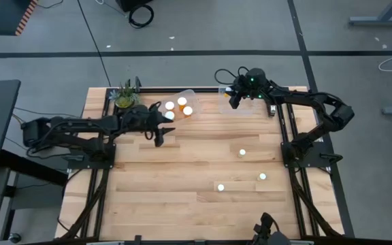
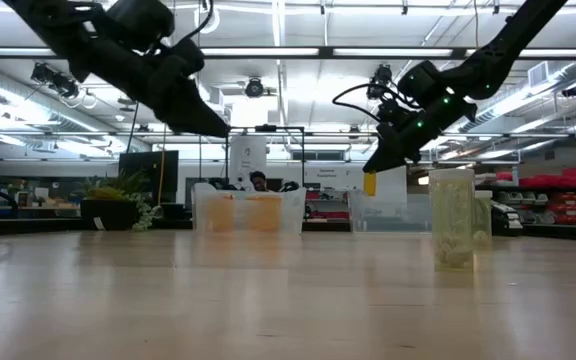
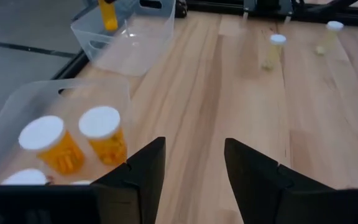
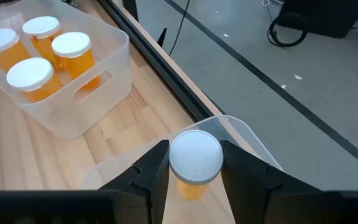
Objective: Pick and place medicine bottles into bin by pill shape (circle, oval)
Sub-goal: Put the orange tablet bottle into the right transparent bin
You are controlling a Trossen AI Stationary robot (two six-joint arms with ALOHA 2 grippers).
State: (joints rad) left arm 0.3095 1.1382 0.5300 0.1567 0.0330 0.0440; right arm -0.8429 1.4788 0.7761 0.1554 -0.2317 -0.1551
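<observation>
My right gripper [image 4: 194,177] is shut on an orange medicine bottle with a white cap [image 4: 196,155] and holds it over the clear bin [image 1: 250,107] at the table's far edge. A second clear bin [image 1: 156,107], to its left, holds several white-capped orange bottles [image 4: 71,50]. My left gripper [image 3: 194,168] stands open and empty above the wood, just on the near side of that second bin [image 3: 73,93]. Three more bottles [image 1: 242,152] [image 1: 263,176] [image 1: 220,186] stand on the table's right half. My right gripper pinches the bottle between its two fingers, which sit on opposite sides of it at and just under the white cap [image 4: 178,163]. The fingers slant downward. The orange body [image 2: 370,183] hangs upright below the fingertips, clear of the bin and the table.
A small potted plant [image 1: 124,95] stands at the table's far left corner. Black frame rails run along the left and right edges. One pale bottle [image 2: 455,220] stands close before the low camera. Bare wood lies between the two bins and the loose bottles.
</observation>
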